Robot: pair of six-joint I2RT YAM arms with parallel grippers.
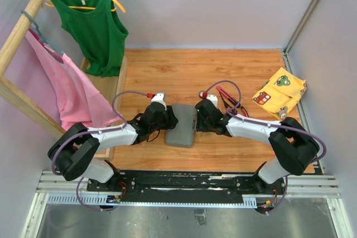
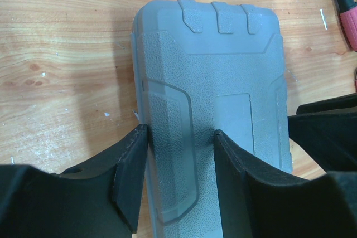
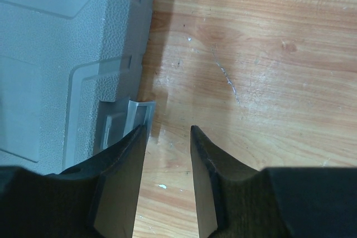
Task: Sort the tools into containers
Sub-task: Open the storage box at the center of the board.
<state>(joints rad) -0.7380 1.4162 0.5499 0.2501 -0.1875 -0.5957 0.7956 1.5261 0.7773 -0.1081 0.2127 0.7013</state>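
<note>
The grey tool case (image 1: 181, 125) lies shut and flat on the wooden table between both arms. My left gripper (image 2: 181, 132) is closed on the case's left side (image 2: 212, 82). One of its fingers (image 2: 131, 165) is at the left edge and the other rests over the lid. My right gripper (image 3: 167, 129) is open at the case's right edge (image 3: 56, 54), with bare wood between its fingers. Its left finger (image 3: 120, 182) is against the small latch tab (image 3: 131, 115). Red-and-black-handled tools (image 1: 226, 96) lie behind the right arm, and one red handle (image 2: 348, 18) shows in the left wrist view.
A yellow patterned cloth (image 1: 279, 93) lies at the right of the table. A wooden clothes rack (image 1: 22, 37) stands at the left with a green top (image 1: 95, 26) and a pink garment (image 1: 72, 90) hanging over the table's left edge.
</note>
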